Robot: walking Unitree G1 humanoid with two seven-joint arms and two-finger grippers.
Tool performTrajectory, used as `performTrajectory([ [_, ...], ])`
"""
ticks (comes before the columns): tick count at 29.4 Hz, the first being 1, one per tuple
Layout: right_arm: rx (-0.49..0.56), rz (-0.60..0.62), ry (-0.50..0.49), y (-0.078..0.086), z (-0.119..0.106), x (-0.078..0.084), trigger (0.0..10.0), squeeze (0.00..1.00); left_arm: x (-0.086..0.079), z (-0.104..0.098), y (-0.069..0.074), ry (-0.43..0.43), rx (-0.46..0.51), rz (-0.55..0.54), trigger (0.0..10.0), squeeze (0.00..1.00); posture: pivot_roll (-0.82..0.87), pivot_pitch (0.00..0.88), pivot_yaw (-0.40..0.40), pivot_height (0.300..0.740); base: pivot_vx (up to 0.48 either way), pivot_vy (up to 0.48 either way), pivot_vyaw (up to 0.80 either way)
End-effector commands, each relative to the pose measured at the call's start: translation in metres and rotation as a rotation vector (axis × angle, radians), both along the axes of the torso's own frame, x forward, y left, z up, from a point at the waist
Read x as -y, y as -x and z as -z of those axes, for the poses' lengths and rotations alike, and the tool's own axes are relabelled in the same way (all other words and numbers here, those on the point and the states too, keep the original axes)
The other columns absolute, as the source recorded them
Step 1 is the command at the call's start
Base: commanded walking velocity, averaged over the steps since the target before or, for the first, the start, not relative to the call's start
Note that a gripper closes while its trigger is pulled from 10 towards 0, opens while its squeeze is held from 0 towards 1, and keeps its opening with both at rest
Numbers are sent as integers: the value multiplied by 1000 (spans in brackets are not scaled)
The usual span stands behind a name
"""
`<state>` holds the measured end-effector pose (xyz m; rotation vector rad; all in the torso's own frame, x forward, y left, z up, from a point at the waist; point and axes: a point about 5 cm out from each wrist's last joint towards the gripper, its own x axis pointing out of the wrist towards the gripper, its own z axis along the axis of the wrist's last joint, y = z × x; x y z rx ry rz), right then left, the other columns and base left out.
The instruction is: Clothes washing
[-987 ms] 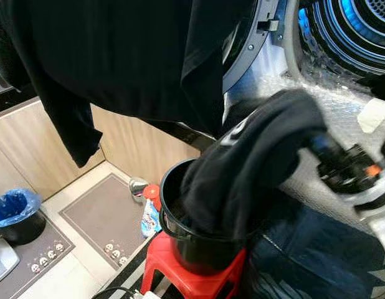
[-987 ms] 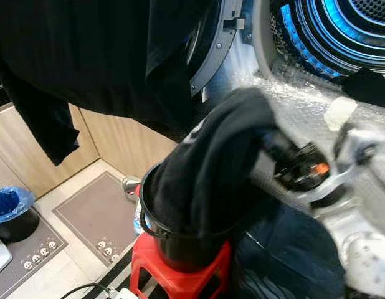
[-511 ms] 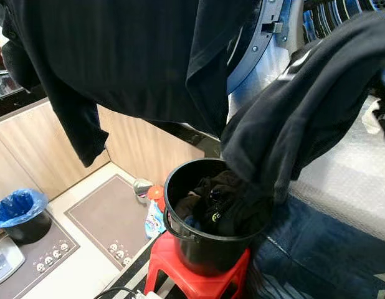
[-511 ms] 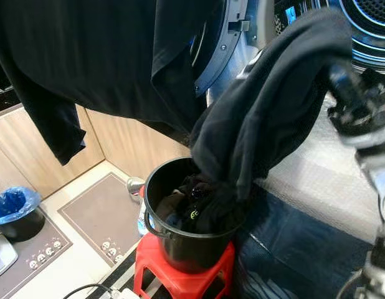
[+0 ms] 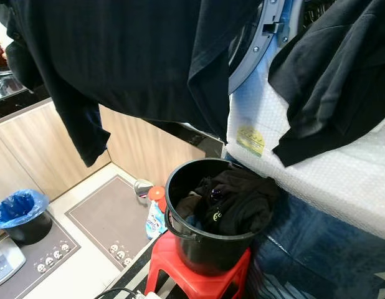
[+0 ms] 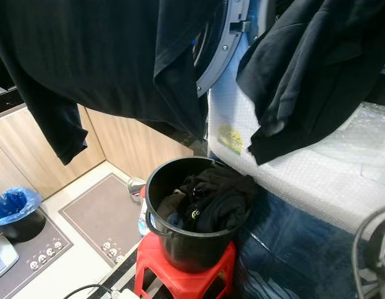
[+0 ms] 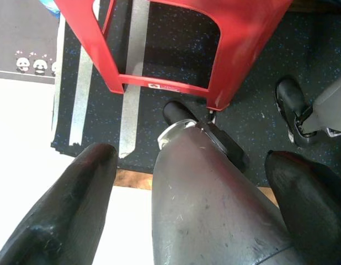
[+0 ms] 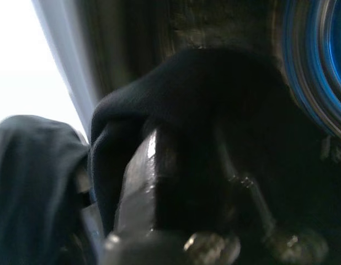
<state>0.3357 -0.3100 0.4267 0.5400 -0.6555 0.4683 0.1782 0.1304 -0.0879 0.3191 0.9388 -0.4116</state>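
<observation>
Black garment (image 5: 332, 75) lifted, hanging limp by the washer opening.
Right gripper (image 8: 176, 165) clamped on it; left gripper (image 7: 187, 182) spread, empty, low.

The bucket (image 5: 208, 249) is glossy black plastic, the stool (image 5: 192, 280) under it smooth red plastic. The clothes (image 5: 233, 202) inside and the shirt (image 5: 332, 75) above are soft matt black cloth. Bubble wrap (image 5: 342, 177) — white, dimpled — covers the washer front. The cabinet (image 5: 30, 152) shows pale wood grain; the mat (image 5: 108, 218) looks flat, grey.
</observation>
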Motion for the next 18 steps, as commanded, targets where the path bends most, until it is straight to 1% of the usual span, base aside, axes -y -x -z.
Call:
performTrajectory([
  [1,-13,89,-6,2,-15,6,10000,0,-3,13,29,-23,-110,11,10000,0,-146,80,34,740,0,0,0],
  [2,-84,171,-36,-4,-18,9,10000,0,-4,13,29,-23,-112,11,10000,0,-147,86,34,740,0,0,0],
  [3,-116,201,-70,-6,-20,10,10000,0,-4,13,30,-23,-113,11,10000,0,-147,88,34,740,0,0,0],
  [4,-136,219,-94,-8,-21,11,10000,0,-4,14,30,-22,-114,10,10000,0,-147,91,33,740,0,0,0],
  [6,-174,347,-79,-9,-28,13,10000,0,-4,14,32,-21,-117,8,10000,0,-147,98,32,740,0,0,0],
  [7,-190,397,-87,-10,-32,13,10000,0,-4,14,32,-20,-119,6,10000,0,-147,99,31,740,0,0,0],
  [8,-212,474,-128,-9,-38,15,10000,0,-4,15,33,-18,-121,3,10000,0,-147,102,30,740,0,0,0],
  [9,-212,474,-128,-9,-38,15,10000,0,-4,15,33,-18,-121,3,10000,0,-147,102,30,740,0,0,0],
  [10,-209,531,-143,-7,-43,17,10000,0,-4,15,34,-17,-122,2,10000,0,-147,104,28,740,0,0,0],
  [11,-168,599,-200,-1,-53,21,10000,0,-3,15,34,-15,-124,0,10000,0,-147,105,27,740,0,0,0],
  [13,-132,640,-262,5,-61,24,10000,0,-3,15,35,-13,-126,-2,10000,0,-143,108,23,740,0,0,0],
  [14,-113,662,-274,7,-65,25,10000,0,-3,15,36,-12,-127,-4,10000,0,-141,107,21,740,0,0,0],
  [15,-53,710,-316,14,-75,26,10000,0,-3,16,37,-9,-129,-11,10000,0,-135,107,16,740,0,0,0],
  [17,-22,738,-353,18,-81,25,10000,0,-2,16,38,-7,-130,-18,10000,0,-131,109,14,740,0,0,0],
  [18,-10,749,-392,20,-82,25,10000,0,-2,16,38,-6,-131,-22,10000,0,-127,108,12,740,0,0,0],
])
